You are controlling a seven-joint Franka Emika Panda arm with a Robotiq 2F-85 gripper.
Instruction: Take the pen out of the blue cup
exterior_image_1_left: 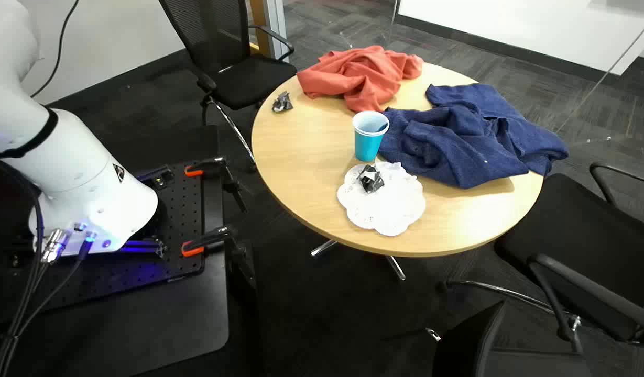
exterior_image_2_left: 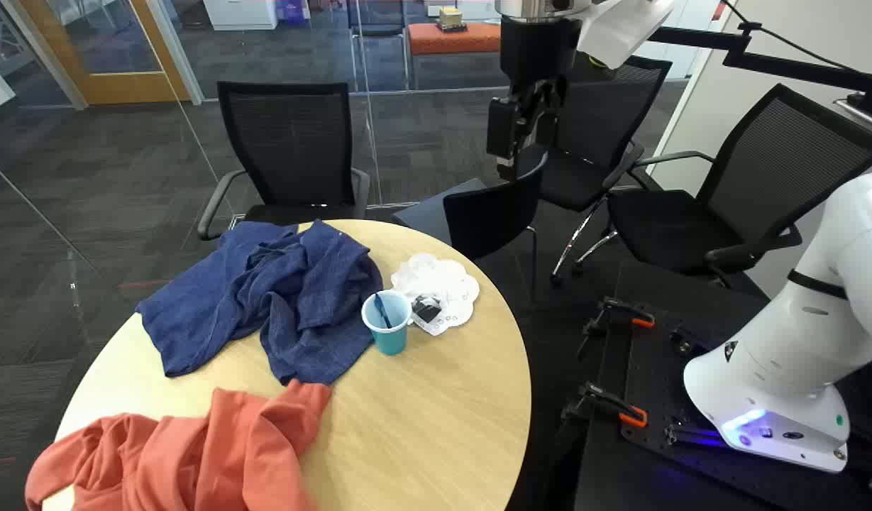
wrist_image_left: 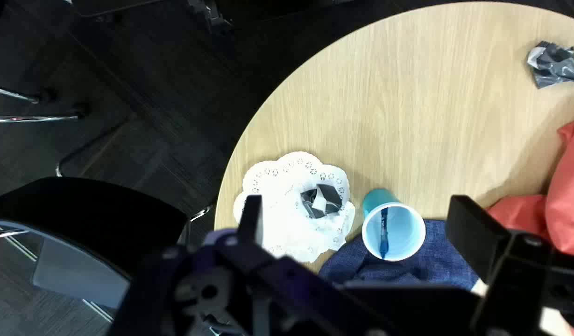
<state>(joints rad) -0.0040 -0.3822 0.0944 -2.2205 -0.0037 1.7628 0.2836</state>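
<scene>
Pale wooden table (exterior_image_1_left: pixel 301 149) bears the blue cup (exterior_image_1_left: pixel 369 141), amid black chairs (exterior_image_2_left: pixel 287 145).

The white arm (exterior_image_1_left: pixel 70 152) rises from a rounded base (exterior_image_2_left: pixel 765 387) in both exterior views, a black band (exterior_image_2_left: pixel 817 285) running around its lower part; its upper length passes out of frame. In an exterior view a strip of blue light (exterior_image_2_left: pixel 744 420) glows low on the base. At the top edge of an exterior view the silver wrist (exterior_image_2_left: pixel 538 8) shows only in part, and below it the black gripper (wrist_image_left: pixel 357 214) hangs pointing down. In the wrist view its two fingers (wrist_image_left: pixel 469 228) stand well apart, one toward each side, their tips about level, the joints (wrist_image_left: pixel 287 275) behind them dark and blurred.
</scene>
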